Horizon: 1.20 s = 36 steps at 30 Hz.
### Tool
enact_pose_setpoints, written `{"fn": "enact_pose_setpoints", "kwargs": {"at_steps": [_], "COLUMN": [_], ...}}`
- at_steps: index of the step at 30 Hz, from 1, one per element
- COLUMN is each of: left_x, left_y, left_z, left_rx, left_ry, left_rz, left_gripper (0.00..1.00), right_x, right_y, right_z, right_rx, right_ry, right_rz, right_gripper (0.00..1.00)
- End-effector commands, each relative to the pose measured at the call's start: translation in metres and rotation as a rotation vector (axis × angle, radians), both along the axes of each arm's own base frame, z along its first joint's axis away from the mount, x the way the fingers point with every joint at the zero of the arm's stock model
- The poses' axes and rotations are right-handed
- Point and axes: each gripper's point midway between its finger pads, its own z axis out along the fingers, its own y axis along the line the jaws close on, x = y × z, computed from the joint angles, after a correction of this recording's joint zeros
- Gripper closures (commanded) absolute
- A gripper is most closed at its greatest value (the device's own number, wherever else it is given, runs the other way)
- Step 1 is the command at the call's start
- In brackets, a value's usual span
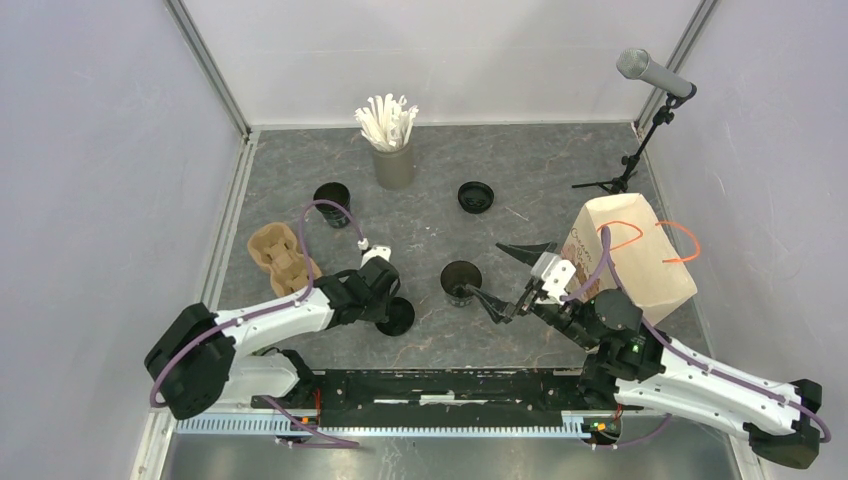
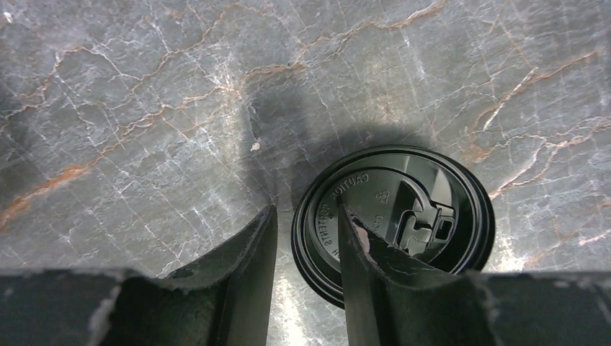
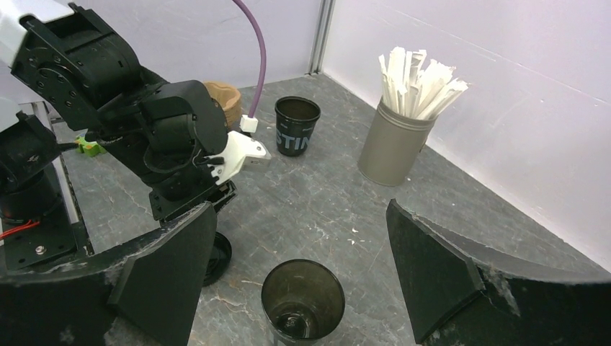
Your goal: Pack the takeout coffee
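Note:
An open black cup (image 1: 461,279) stands at the table's middle; in the right wrist view this cup (image 3: 302,299) is low between my wide-open right gripper (image 3: 300,209), whose fingers do not touch it. The right gripper (image 1: 487,270) sits just right of it. A loose black lid (image 1: 396,316) lies flat to the cup's left. My left gripper (image 2: 306,216) is down over it, open a little, its jaws straddling the rim of the lid (image 2: 403,194). A second open cup (image 1: 332,203) stands at the back left, and a second lid (image 1: 476,196) lies at the back centre.
A grey cup of white straws (image 1: 393,160) stands at the back. A brown pulp carrier (image 1: 281,256) lies at the left. A paper bag with orange handles (image 1: 630,255) stands at the right, and a microphone stand (image 1: 640,140) at the back right.

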Motion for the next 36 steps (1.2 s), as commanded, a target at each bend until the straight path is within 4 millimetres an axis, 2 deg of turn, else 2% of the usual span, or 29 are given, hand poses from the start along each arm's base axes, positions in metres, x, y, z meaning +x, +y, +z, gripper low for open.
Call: {"fn": "enact_pose_setpoints", "kwargs": {"at_steps": [1, 4, 9, 15, 19, 22, 27, 30, 32, 36], "left_x": [0.006, 0.007, 0.008, 0.013, 0.016, 0.020, 0.016, 0.003, -0.013, -0.036], "left_y": [-0.008, -0.007, -0.010, -0.025, -0.037, -0.044, -0.056, -0.069, -0.082, -0.094], "left_z": [-0.007, -0.012, -0.010, 0.010, 0.035, 0.072, 0.154, 0.209, 0.244, 0.289], "left_rx": [-0.020, -0.005, -0.013, -0.146, -0.330, -0.466, -0.677, -0.842, -0.993, -1.220], "left_ry": [-0.003, 0.001, 0.002, 0.011, 0.028, -0.005, -0.102, -0.159, -0.162, -0.134], "left_rz": [-0.007, -0.005, -0.023, -0.046, -0.054, -0.062, -0.116, -0.209, -0.293, -0.392], "left_gripper": [0.56, 0.60, 0.82, 0.97, 0.98, 0.98, 0.98, 0.98, 0.98, 0.98], "right_x": [0.001, 0.001, 0.001, 0.001, 0.002, -0.001, -0.011, -0.025, -0.042, -0.074], "right_y": [-0.002, -0.002, 0.000, 0.005, 0.007, 0.008, 0.009, 0.009, 0.008, 0.006], "right_z": [0.019, 0.021, 0.016, 0.010, 0.007, 0.002, 0.003, 0.011, 0.020, 0.024], "right_rx": [0.047, 0.052, 0.046, 0.039, 0.028, 0.020, 0.057, 0.104, 0.158, 0.197], "right_ry": [-0.007, -0.006, 0.004, 0.007, -0.005, -0.050, -0.173, -0.311, -0.428, -0.682], "right_rz": [-0.011, -0.010, -0.006, 0.004, 0.006, 0.022, 0.071, 0.130, 0.194, 0.292], "right_gripper": [0.05, 0.05, 0.05, 0.05, 0.04, 0.04, 0.02, 0.02, 0.02, 0.02]}}
